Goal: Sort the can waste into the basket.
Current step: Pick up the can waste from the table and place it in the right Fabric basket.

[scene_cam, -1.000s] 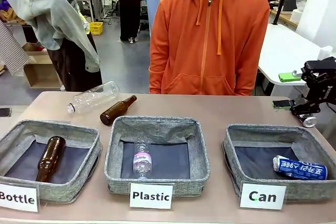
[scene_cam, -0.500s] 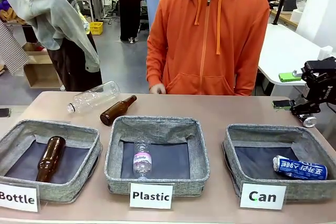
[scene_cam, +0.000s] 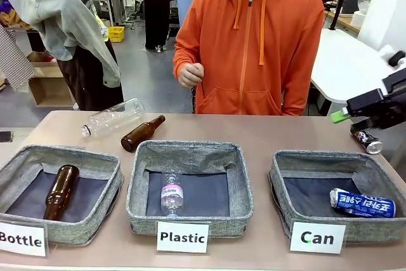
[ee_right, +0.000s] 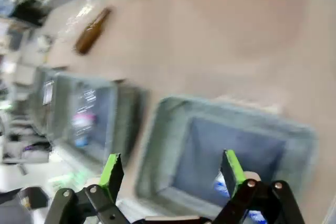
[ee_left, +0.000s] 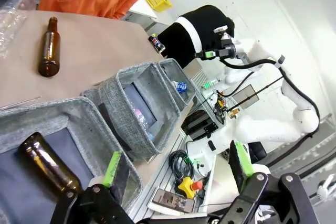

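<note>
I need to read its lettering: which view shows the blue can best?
Front view: the blue can lies unobstructed in the Can basket, lettering facing the camera. Left wrist view shows it tiny and far; right wrist view, a blurred blue sliver.

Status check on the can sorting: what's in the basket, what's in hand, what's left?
Done: the blue can lies in the Can basket. In hand: nothing. The right gripper is open and empty, and the left gripper is open too. Left: the dark crushed can lies on the table just behind the basket's far right corner, not yet picked up.
</note>
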{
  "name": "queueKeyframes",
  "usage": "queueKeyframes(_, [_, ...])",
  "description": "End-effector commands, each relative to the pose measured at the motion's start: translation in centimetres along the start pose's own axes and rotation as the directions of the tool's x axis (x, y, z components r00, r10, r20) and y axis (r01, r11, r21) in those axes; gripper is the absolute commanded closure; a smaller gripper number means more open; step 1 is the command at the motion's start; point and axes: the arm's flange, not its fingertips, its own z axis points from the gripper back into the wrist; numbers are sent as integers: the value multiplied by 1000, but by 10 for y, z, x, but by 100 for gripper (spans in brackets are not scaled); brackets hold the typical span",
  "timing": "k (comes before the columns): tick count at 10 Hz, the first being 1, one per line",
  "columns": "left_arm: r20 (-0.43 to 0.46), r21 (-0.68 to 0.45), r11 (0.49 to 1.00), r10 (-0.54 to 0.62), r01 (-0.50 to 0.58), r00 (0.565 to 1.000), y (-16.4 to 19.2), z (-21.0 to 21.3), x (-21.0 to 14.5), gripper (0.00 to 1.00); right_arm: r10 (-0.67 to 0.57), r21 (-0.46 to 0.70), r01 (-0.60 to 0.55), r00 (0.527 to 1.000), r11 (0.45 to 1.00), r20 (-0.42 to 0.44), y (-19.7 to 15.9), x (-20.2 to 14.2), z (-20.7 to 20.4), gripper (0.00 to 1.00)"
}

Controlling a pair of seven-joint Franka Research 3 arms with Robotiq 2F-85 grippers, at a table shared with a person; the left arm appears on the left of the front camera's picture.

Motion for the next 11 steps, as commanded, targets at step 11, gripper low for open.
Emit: queueKeyframes(11, [8,0,1000,3,-3,1000,-3,-2,-1,0,302,-716,134,843,685,446,-10,36,135,0])
